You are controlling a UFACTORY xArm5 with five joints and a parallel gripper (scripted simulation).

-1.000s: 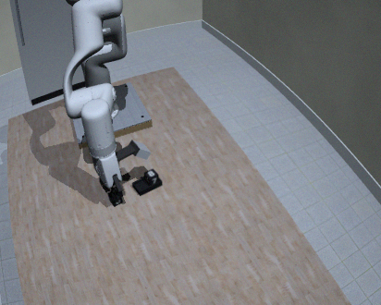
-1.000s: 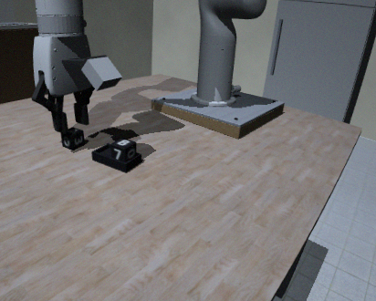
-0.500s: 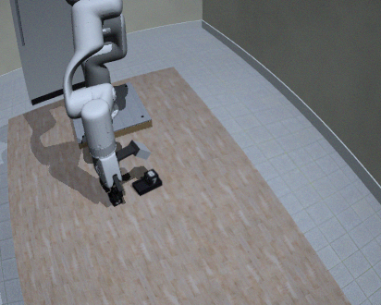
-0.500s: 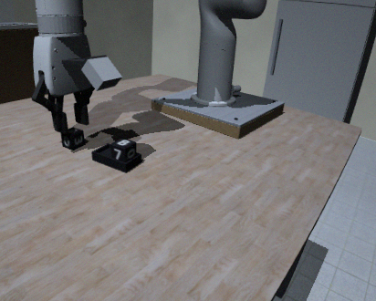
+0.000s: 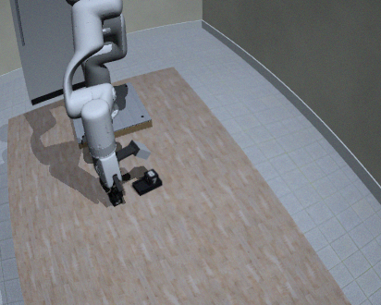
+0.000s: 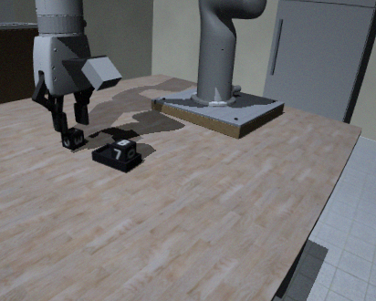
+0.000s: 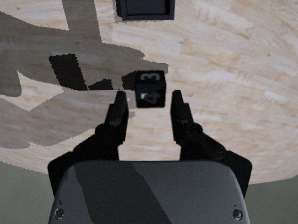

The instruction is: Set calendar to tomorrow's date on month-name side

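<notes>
Black two-finger gripper, jaws half-wide, empty; black numbered cube, on the table just beyond the fingertips, roughly centred between them: best lowered over squarely, clearing both sides, then closed gently.

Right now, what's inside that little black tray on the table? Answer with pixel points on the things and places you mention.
One black cube with white digits [image 6: 123,150] [image 5: 152,176] stands at one end of the black rectangular tray [image 6: 109,165] [image 5: 147,189]. The tray's other end shows no second cube. The floor beneath the cube is covered.
</notes>
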